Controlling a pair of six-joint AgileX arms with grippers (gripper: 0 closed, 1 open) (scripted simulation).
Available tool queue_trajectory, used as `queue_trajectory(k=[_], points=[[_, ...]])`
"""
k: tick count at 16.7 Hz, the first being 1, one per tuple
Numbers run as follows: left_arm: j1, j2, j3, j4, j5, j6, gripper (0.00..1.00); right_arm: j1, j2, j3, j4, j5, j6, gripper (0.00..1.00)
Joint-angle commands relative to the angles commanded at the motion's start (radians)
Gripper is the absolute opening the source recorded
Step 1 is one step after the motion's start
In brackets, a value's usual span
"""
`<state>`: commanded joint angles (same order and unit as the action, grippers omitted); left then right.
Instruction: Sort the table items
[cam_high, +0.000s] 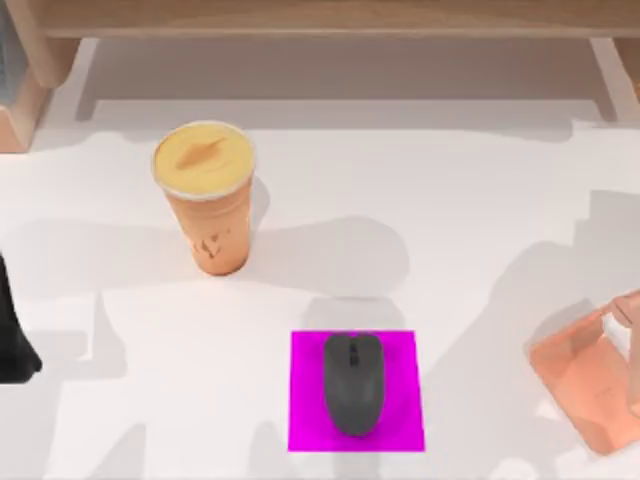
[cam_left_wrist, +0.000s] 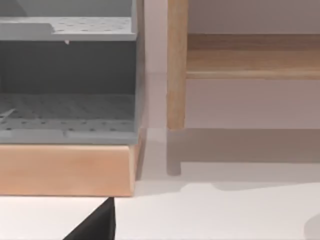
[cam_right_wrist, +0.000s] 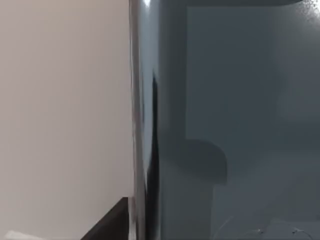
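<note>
The table items we can make out are a dark grey computer mouse (cam_high: 352, 384) and a tall orange cup (cam_high: 210, 210) with a pale yellow lid (cam_high: 203, 158). The mouse lies on a flat magenta square (cam_high: 354, 391) at the near middle of the table (cam_high: 480, 200), lengthwise and with its far end right up at the square's far edge. The cup stands upright toward the far left, well apart from the mouse. At the near right edge sits a pale orange translucent thing (cam_high: 590, 375), partly cut off; we cannot tell what it is.

We judge the mouse may already be placed, since it rests squarely on the square, while the cup stands free on the bare table and looks like the piece left to deal with. Nothing is held by either arm as far as we can see.

Our left arm shows as a dark shape (cam_high: 14, 335) at the table's left edge, apparently parked; we cannot tell how its gripper is set. Its wrist camera looks toward a grey shelf unit (cam_left_wrist: 67, 75) on a wooden base (cam_left_wrist: 65, 170).
</note>
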<state>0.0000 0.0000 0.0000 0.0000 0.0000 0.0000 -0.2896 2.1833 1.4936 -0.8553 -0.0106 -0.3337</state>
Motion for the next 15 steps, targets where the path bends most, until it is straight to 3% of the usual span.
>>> queue_trajectory(k=[7, 15], points=[[0.000, 0.000, 0.000, 0.000, 0.000, 0.000, 1.00, 0.000, 0.000, 0.000, 0.000, 0.000, 0.000, 0.02], [0.000, 0.000, 0.000, 0.000, 0.000, 0.000, 1.00, 0.000, 0.000, 0.000, 0.000, 0.000, 0.000, 0.00]])
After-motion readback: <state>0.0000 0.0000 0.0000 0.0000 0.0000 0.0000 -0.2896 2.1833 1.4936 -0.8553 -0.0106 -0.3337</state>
